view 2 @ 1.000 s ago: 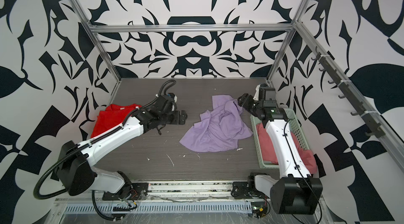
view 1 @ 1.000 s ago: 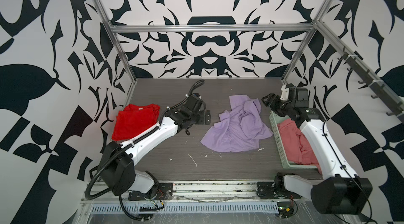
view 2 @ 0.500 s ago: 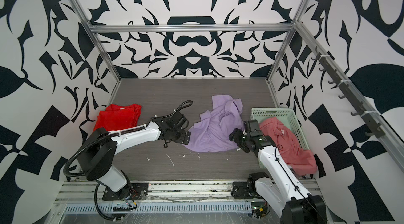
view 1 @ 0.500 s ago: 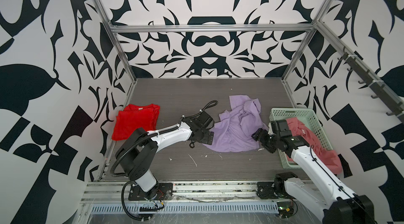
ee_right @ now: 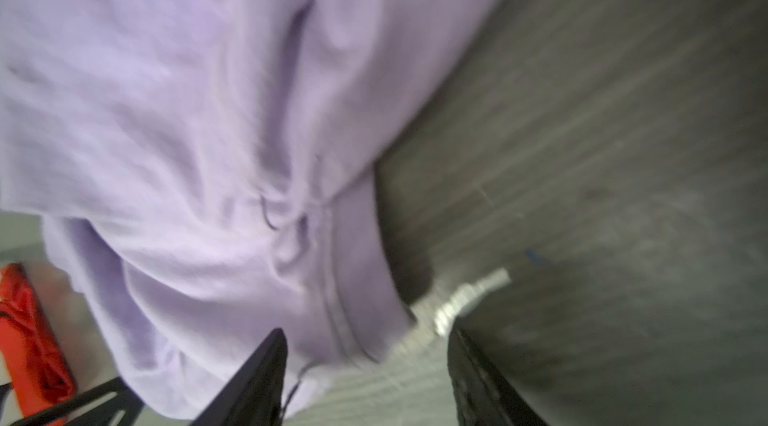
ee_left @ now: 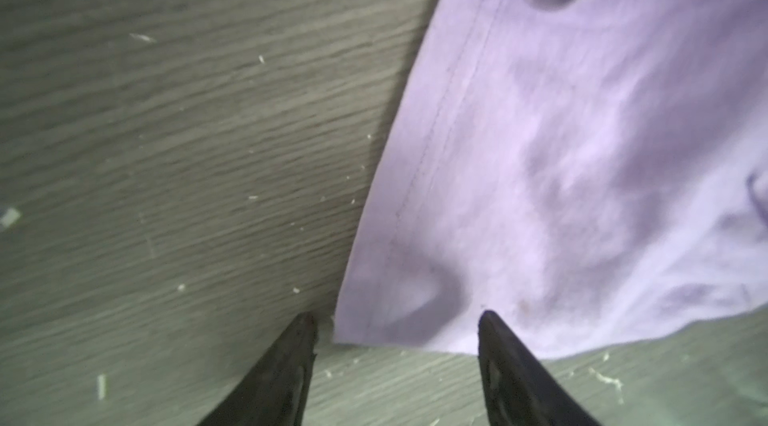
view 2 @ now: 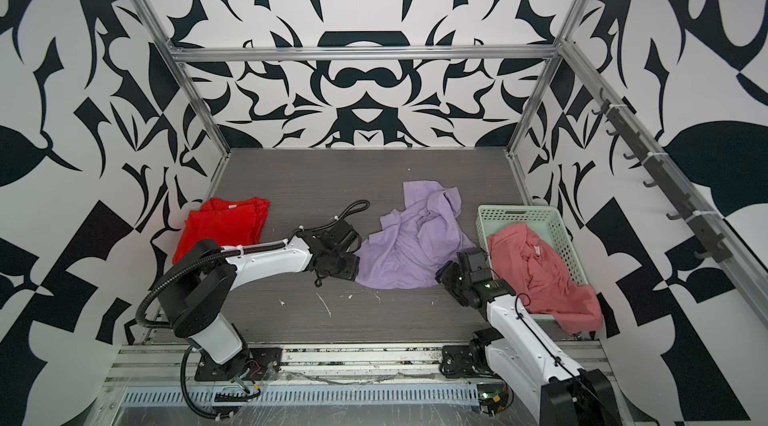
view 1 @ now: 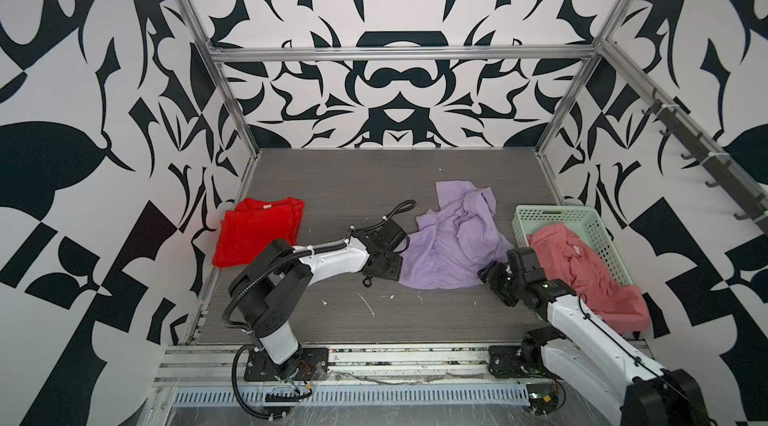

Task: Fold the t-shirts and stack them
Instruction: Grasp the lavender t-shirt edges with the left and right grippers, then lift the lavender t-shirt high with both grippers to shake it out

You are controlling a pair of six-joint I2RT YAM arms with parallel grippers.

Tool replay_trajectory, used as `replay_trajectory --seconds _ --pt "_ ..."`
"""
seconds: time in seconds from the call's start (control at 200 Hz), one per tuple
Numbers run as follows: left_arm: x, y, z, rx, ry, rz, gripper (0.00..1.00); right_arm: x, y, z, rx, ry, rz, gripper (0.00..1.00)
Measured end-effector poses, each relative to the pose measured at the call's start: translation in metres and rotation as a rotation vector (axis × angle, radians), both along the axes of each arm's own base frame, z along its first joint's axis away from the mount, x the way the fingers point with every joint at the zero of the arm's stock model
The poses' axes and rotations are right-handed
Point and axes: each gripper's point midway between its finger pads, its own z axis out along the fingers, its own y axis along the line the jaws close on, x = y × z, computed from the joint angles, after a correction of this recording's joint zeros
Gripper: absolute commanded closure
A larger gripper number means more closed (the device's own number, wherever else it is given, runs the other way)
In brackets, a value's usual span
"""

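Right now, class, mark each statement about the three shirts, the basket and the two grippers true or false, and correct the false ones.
1. The red shirt lies folded on the table. True.
2. The pink shirt lies flat on the table. False: it sits in the basket, spilling over its near rim.
3. The lilac shirt is neatly folded. False: it lies crumpled.
4. The left gripper and the right gripper both stand open at the lilac shirt's near edge. True.

Lilac t-shirt (view 1: 453, 249) soft matt cloth, creased; table (view 1: 374, 178) grey wood-grain, matt; basket (view 1: 552, 218) pale perforated plastic.
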Motion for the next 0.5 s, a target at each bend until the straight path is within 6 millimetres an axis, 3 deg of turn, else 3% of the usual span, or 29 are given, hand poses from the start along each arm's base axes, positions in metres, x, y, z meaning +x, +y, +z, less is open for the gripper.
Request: replay_trajectory --seconds 0.095,0.205,0.38,0.445,0.5 --pt "0.003 -0.004 -0.001 -0.014 -0.004 0.012 0.68 0.010 0.000 0.000 -0.005 -0.024 -0.002 0.76" --pt "0.006 -0.012 -0.002 -0.040 0.001 0.009 1.00 0.015 0.002 -0.007 0.001 -0.009 -0.009 1.00" --pt "0.006 -0.021 0.004 -0.073 0.016 0.009 1.00 0.025 0.008 0.003 0.013 -0.011 -0.007 1.00" --pt "0.010 -0.026 0.016 -0.086 0.006 0.007 1.00 0.035 0.009 0.027 0.019 -0.055 -0.008 1.00" --pt "0.018 -0.032 0.038 -0.118 -0.025 0.007 1.00 0.047 0.011 0.061 0.027 -0.134 -0.006 1.00"
